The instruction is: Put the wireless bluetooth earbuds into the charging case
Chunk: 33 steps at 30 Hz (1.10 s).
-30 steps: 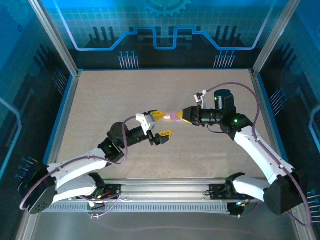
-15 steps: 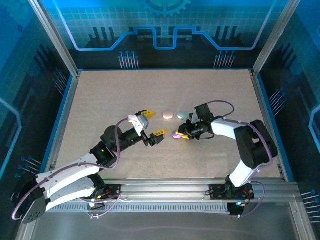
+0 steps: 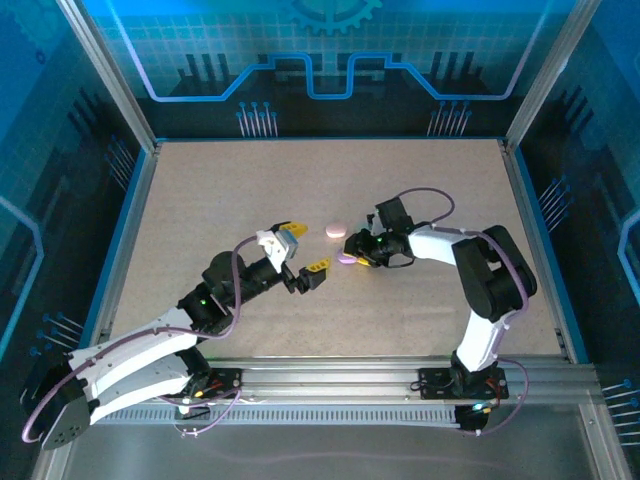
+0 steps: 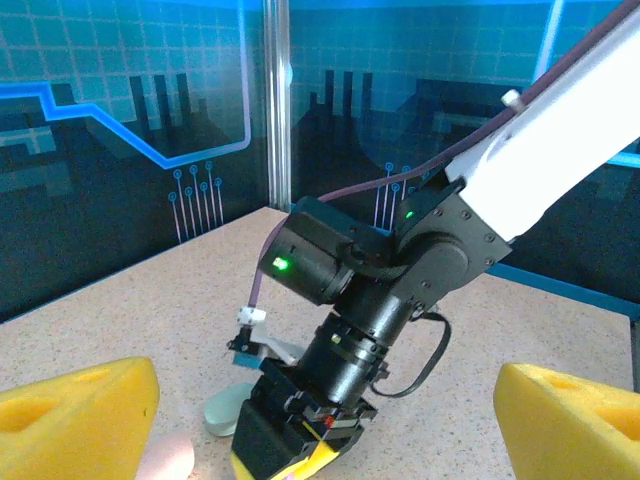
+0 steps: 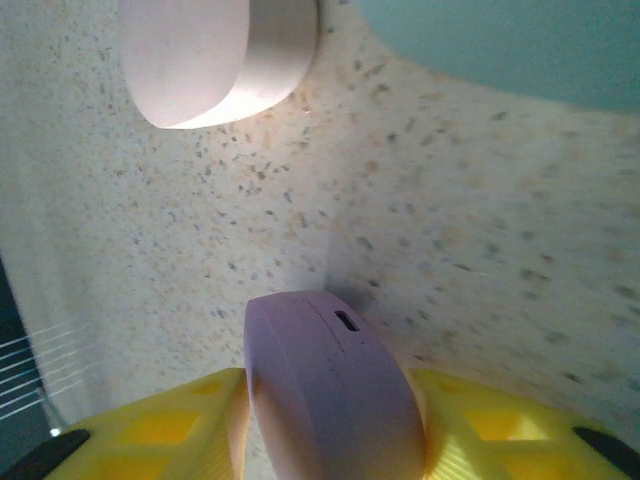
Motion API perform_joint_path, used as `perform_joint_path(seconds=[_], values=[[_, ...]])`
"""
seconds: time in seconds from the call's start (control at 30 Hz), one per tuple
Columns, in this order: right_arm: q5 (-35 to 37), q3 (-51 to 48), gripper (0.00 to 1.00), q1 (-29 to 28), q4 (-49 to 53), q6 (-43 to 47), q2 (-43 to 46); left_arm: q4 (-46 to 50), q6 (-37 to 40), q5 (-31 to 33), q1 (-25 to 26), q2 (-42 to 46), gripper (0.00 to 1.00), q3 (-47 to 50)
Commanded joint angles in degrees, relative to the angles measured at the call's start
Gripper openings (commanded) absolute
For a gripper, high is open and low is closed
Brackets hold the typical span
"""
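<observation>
Purple case (image 5: pixel 330 400), edgewise, nearer pink case (image 3: pixel 336 230)

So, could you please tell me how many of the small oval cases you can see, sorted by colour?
pink case: 1
teal case: 1
purple case, held in the right gripper: 1
Total: 3

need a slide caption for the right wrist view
Right end effector grips a purple charging case; pink case and teal case lie on the table ahead.
</observation>
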<state>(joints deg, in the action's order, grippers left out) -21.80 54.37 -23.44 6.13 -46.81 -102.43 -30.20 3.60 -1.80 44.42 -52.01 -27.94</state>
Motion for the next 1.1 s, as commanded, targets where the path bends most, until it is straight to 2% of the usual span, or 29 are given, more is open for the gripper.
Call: perform_joint_path(seconds=[0.0, 0.2, 0.3, 0.37, 0.47, 0.53, 0.6, 0.63, 0.73, 0.83, 1.0, 1.07], values=[[5.84, 0.26, 0.50, 0.56, 7.75, 3.92, 4.67, -0.13, 1.40, 1.84, 0.16, 0.08, 0.88, -0.50], [7.89, 1.68, 0.59, 2.29, 14.71, 8.45, 10.31, -0.31, 1.32, 2.32, 0.12, -0.61, 0.89, -0.53], [11.97, 2.57, 0.62, 2.61, 18.61, 10.37, 14.84, 0.15, 1.45, 3.67, -0.04, -0.63, 0.89, -0.62], [18.48, 3.05, 0.62, 2.61, 21.01, 12.00, 19.73, 1.51, 1.59, 6.46, -0.06, -0.64, 0.89, -0.92], [35.61, 2.88, 0.63, 2.50, 23.05, 15.37, 29.11, 5.58, 2.34, 13.34, -0.86, -0.43, 0.90, -1.59], [47.53, -0.03, 0.66, 2.58, 18.90, 20.65, 35.33, 7.04, 0.93, 18.74, -3.04, -0.70, 0.91, -1.27], [55.46, -6.07, 0.71, 3.46, 10.66, 27.04, 39.18, 7.90, -1.63, 22.59, -6.66, -1.14, 0.92, -0.68], [57.12, -9.18, 0.75, 4.65, 5.92, 31.81, 40.26, 8.65, -3.52, 23.81, -8.76, -1.25, 0.93, -0.54], [58.03, -15.31, 0.80, 9.66, -1.92, 38.76, 38.46, 9.80, -6.90, 24.80, -15.96, -2.23, 0.99, 0.03], [54.34, -18.37, 0.81, 13.86, -5.62, 41.77, 33.28, 9.81, -7.48, 24.98, -21.37, -4.48, 0.99, 0.43], [43.42, -25.63, 0.81, 16.71, -23.28, 44.68, 29.11, 8.65, -2.96, 30.93, -24.39, -8.67, 0.99, 0.64], [39.90, -27.19, 0.82, 17.37, -29.15, 45.77, 27.70, 7.35, -1.42, 31.33, -25.70, -9.88, 0.99, 1.43]])
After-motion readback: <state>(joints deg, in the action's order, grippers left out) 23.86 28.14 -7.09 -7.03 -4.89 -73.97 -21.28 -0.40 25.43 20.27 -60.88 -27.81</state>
